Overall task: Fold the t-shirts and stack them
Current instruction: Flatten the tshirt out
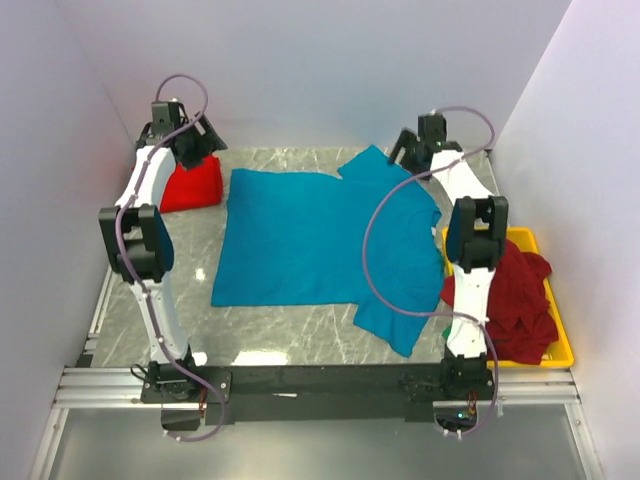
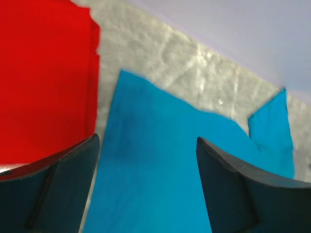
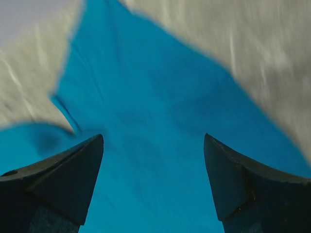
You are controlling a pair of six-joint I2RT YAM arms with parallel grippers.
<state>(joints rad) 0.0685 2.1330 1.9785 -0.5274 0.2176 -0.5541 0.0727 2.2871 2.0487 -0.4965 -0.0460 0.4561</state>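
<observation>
A teal-blue t-shirt lies spread flat in the middle of the table, with one sleeve at the back and one at the front right. A bright red tee sits folded at the back left. Dark red tees are heaped on the right. No green tee shows clearly. My left gripper is open and empty above the teal shirt's back left corner, with the red tee beside it. My right gripper is open and empty above the teal shirt's back sleeve.
A yellow plastic tray at the right edge holds the dark red heap. White walls close in the left, back and right sides. Grey marble tabletop shows in front of the teal shirt.
</observation>
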